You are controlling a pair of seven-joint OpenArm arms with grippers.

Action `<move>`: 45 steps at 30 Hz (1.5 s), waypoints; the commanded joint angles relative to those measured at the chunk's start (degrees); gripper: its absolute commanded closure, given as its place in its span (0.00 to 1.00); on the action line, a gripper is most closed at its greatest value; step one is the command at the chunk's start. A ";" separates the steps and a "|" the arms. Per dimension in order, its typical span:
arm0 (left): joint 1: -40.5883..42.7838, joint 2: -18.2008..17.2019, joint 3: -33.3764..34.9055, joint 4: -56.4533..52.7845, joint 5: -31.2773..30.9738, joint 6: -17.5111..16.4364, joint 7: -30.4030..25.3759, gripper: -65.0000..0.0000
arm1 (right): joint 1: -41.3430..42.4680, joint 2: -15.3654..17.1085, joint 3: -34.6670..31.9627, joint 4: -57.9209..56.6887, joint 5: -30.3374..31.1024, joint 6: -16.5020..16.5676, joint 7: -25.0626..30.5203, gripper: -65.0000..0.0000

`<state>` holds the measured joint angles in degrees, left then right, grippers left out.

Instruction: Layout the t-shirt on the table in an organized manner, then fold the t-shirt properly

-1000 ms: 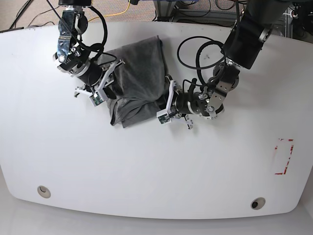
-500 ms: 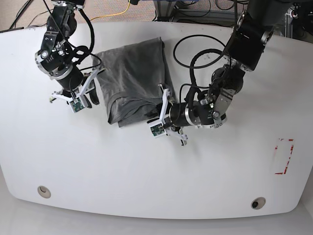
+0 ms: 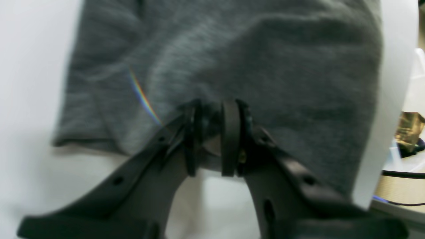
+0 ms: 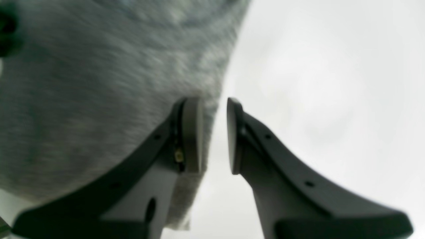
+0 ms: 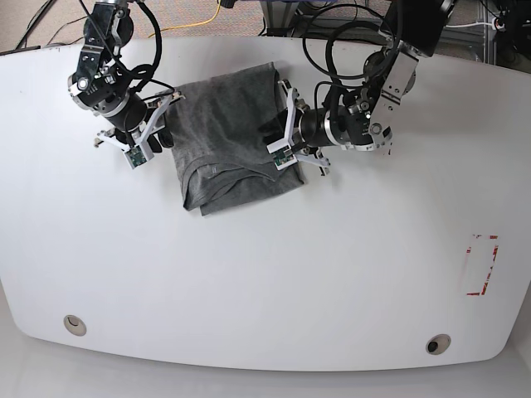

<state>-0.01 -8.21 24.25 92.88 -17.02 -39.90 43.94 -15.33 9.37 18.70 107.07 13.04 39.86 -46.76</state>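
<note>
Glossy white table (image 5: pixel 249 290), folded grey t-shirt (image 5: pixel 232 141) lying toward its far side, left hand (image 3: pixel 212 139) with pads nearly closed above the shirt's edge (blurred), right hand (image 4: pixel 214 136) slightly parted, straddling the opposite edge, nothing clamped

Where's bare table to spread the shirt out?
Free: the wide front strip of the table between the t-shirt and the two grommet holes, left of the red tape mark. Crowded: around the shirt, where the left gripper and right gripper flank it.

Left gripper (image 3: pixel 212 142) nearly closed (pads narrowly apart) — right gripper (image 4: pixel 214 136) slightly parted, both arms angled inward.
</note>
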 commanded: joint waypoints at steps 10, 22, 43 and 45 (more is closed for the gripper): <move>-2.41 -0.10 -2.23 -9.41 -1.05 -0.10 -3.64 0.86 | 0.26 0.35 -4.06 -6.45 0.90 0.14 5.58 0.80; -8.38 -4.85 -3.28 -15.03 -1.49 -0.10 -6.71 0.86 | 0.52 -3.52 -6.79 -6.54 0.63 0.14 5.75 0.80; -3.37 -5.64 -3.37 -10.64 -1.49 -0.10 -5.48 0.86 | 6.94 -1.23 -6.87 -11.29 0.63 0.14 5.75 0.80; -2.93 -5.64 -3.37 -10.55 -1.49 -0.10 -5.48 0.86 | 7.38 -1.23 -6.87 -11.99 0.63 0.14 5.75 0.80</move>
<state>-3.22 -13.54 20.88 81.69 -19.03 -39.70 37.17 -9.19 7.75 11.64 94.74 12.82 39.88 -42.28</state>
